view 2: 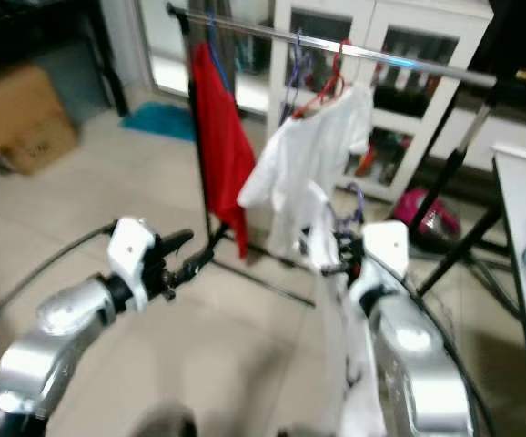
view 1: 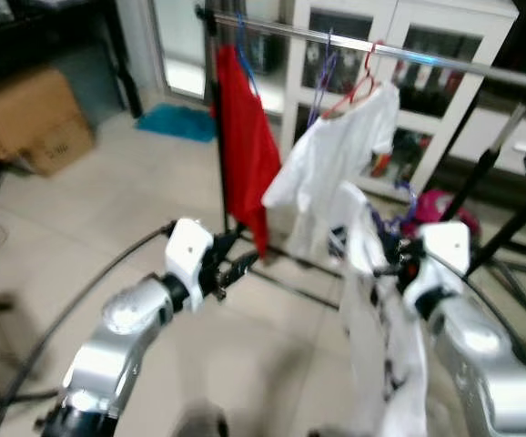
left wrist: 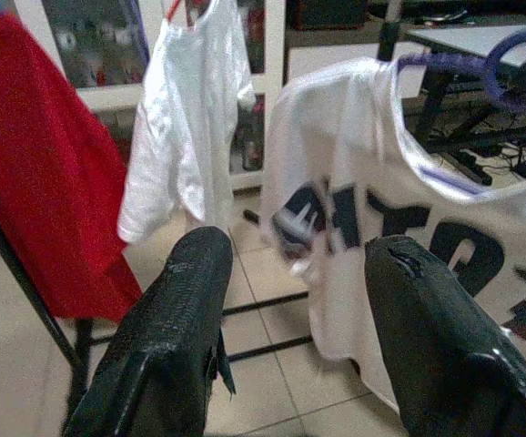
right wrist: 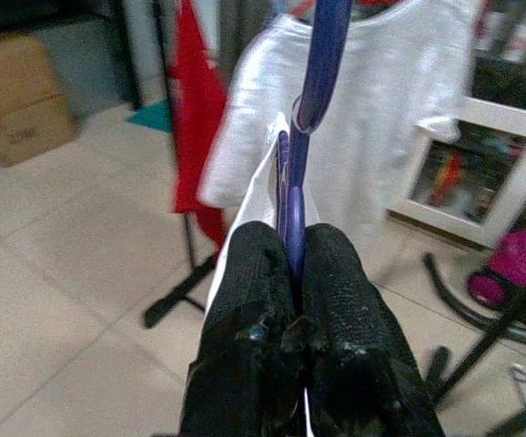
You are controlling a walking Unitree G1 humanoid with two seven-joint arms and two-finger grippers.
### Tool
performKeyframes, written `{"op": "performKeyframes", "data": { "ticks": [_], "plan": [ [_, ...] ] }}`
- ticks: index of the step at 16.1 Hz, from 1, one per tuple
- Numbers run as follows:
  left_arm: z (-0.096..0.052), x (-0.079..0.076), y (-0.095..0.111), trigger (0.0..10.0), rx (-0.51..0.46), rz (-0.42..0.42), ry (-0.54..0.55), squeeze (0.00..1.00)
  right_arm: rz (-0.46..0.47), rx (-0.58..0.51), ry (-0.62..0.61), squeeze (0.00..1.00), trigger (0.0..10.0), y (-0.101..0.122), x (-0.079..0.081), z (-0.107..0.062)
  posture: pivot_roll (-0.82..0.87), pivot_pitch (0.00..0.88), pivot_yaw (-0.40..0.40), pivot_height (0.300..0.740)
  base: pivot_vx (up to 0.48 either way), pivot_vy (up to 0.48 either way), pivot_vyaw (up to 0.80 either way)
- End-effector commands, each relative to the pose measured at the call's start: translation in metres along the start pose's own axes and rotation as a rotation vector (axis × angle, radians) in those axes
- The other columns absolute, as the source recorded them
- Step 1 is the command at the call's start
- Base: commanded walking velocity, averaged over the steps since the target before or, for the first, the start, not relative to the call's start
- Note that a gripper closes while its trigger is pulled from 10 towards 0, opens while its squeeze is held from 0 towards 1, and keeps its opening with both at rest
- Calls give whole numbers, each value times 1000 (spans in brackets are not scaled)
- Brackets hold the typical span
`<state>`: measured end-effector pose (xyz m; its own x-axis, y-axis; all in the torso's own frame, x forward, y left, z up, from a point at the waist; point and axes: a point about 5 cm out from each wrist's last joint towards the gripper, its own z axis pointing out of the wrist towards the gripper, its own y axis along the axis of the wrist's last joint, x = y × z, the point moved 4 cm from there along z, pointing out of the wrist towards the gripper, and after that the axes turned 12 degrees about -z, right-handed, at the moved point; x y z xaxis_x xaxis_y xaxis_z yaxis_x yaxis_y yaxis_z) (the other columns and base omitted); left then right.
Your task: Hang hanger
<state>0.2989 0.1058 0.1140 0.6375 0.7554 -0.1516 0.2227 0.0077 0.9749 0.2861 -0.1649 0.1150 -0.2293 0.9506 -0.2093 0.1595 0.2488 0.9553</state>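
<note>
Right gripper [right wrist: 292,273] is closed tight on a purple hanger [right wrist: 310,118] — its two fingers press the thin bar from both sides. A white shirt with dark letters [left wrist: 409,237] hangs from this hanger, down beside the right arm, and it is not on the rail. Left gripper [left wrist: 290,300] is wide open and holds nothing; it is raised in front of the robot, apart from the shirt, with its fingers pointing toward the rack.

Below both arms is a floor [view 1: 108,209] of pale tiles. A dark cable lies across it on the left side.

Further away stands a clothes rack with black legs and a silver rail [view 1: 445,62]. Two garments hang on the rail — one red cloth [view 1: 245,146] on a blue hanger and one plain white shirt [view 1: 336,173] on a red hanger. Between them one more purple hanger hangs bare.

Behind the rack is a white cabinet [view 2: 427,55] with glass doors. Two cardboard boxes sit far left, and a teal mat [view 1: 177,121] lies near the doorway. A pink object [view 2: 431,218] is on the floor by the cabinet.
</note>
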Motion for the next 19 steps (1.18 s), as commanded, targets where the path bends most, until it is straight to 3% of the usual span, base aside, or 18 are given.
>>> {"op": "performKeyframes", "data": {
  "ticks": [1,2,3,4,5,8,9,10,11,13,14,16,17,19],
  "plan": [
    [5,1,2,10000,15,27,-4,0,-19,-50,42,0,0,12,6,4,-4,0,-32,740,0,0,0],
    [12,5,0,10000,46,-6,2,0,-32,-87,84,0,0,23,14,10,-8,0,-30,740,0,0,0],
    [18,9,0,10000,57,-37,7,251,-42,-123,122,0,0,32,21,14,-9,0,-27,740,0,0,0],
    [22,12,2,10000,50,-65,16,251,-54,-150,155,0,0,39,27,15,-9,0,-27,740,0,0,0],
    [31,11,10,10000,39,-75,-9,1000,-58,-185,220,0,0,48,39,16,-12,0,-28,740,0,0,0],
    [48,10,19,10000,37,-72,-38,1000,-59,-225,312,0,0,58,54,17,-21,0,-33,740,0,0,0],
    [55,8,22,10000,40,-61,-54,957,-65,-237,342,0,0,62,58,17,-26,0,-31,740,0,0,0],
    [59,7,26,10000,35,-60,-61,349,-73,-242,356,0,0,63,60,17,-27,0,-31,740,0,0,0],
    [62,6,27,10000,32,-69,-66,0,-78,-246,365,0,0,64,60,17,-28,0,-31,740,0,0,0],
    [65,7,25,10000,43,-87,-62,0,-73,-250,373,0,0,65,60,17,-31,0,-31,740,0,0,0],
    [66,6,23,5608,44,-94,-71,0,-72,-252,381,0,0,66,61,16,-33,0,-31,740,0,0,0],
    [67,3,21,667,48,-87,-78,0,-69,-254,391,0,0,66,61,15,-32,0,-31,740,0,0,0],
    [68,11,19,39,52,-87,-25,0,-59,-262,402,0,0,68,62,15,-33,0,-31,740,0,0,0],
    [70,22,21,0,31,-98,35,0,-40,-279,424,0,0,72,64,13,-33,0,-34,740,0,0,0]
  ]
}}
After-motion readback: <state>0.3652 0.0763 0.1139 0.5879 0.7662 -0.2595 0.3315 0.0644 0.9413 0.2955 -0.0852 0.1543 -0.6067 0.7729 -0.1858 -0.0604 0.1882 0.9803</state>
